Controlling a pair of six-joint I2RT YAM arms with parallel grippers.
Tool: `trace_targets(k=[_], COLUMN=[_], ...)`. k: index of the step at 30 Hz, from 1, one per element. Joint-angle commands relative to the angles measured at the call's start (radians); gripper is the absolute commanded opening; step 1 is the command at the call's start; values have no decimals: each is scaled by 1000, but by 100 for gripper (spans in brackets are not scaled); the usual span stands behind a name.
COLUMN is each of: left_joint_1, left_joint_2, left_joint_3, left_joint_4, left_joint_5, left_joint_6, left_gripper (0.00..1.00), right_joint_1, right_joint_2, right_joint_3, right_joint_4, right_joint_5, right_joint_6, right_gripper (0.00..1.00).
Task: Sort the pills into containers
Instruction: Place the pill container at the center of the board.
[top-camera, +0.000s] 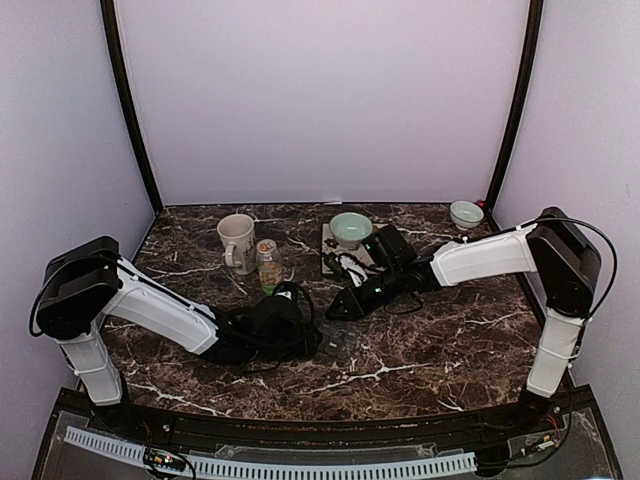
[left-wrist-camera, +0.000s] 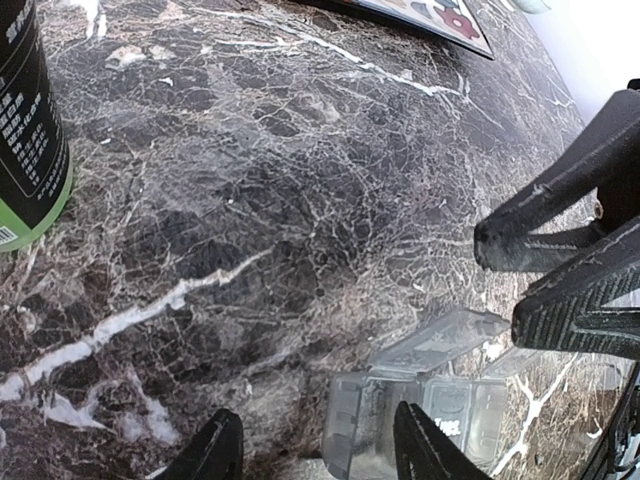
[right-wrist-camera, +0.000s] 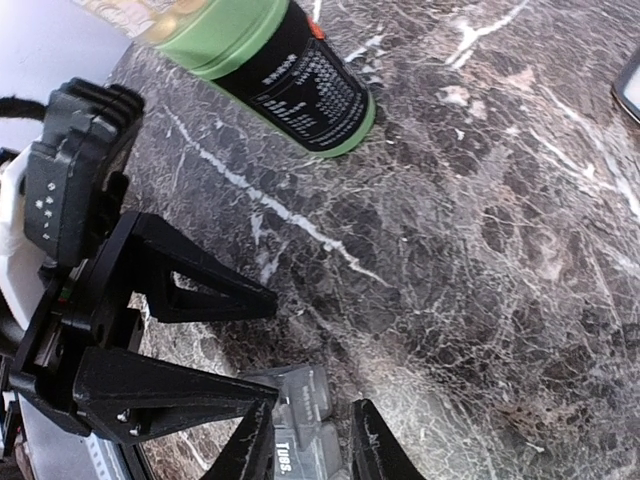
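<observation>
From above, the left gripper (top-camera: 308, 338) and right gripper (top-camera: 335, 308) meet nose to nose, just toward 6 o'clock of the middle of the marble table (top-camera: 450, 350). At 11 o'clock from them stand a bottle (top-camera: 268, 268) and a cream mug (top-camera: 236, 243). At 12 a green bowl (top-camera: 351, 229) sits on a mat (top-camera: 335, 262). A small bowl (top-camera: 466, 213) hugs the far right corner. Bare marble runs from 3 to 5 o'clock out to the edge.

The left wrist view puts the containers (left-wrist-camera: 355, 420) at 5 o'clock, with one lid (left-wrist-camera: 440, 340) tipped up. The left jaws stand apart: one finger (left-wrist-camera: 430, 450) overlaps the strip, and bare stone separates the other from its end. The right gripper's fingers, at 3 o'clock, are parted with marble showing between them.

In the right wrist view the strip lies at 6 o'clock between that gripper's own spread fingers. Open stone spans 1 to 5 o'clock. I cannot make out any pills.
</observation>
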Motion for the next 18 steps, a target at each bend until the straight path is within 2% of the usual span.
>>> trace_targets(k=[1, 11, 18], left_joint_1=[-6, -6, -8], left_joint_2=[-44, -62, -144], left_joint_3=[-15, -20, -31], left_joint_4=[3, 6, -26], left_joint_5=[4, -4, -24], left_joint_6=[18, 35, 64], left_gripper=[55, 55, 55], right_joint_1=[-7, -6, 2], right_joint_2=[-41, -108, -162], right_joint_3=[16, 2, -1], right_joint_4=[-3, -29, -65], right_joint_5=[52, 134, 214], right_joint_6=[-22, -28, -32], right_gripper=[29, 35, 38])
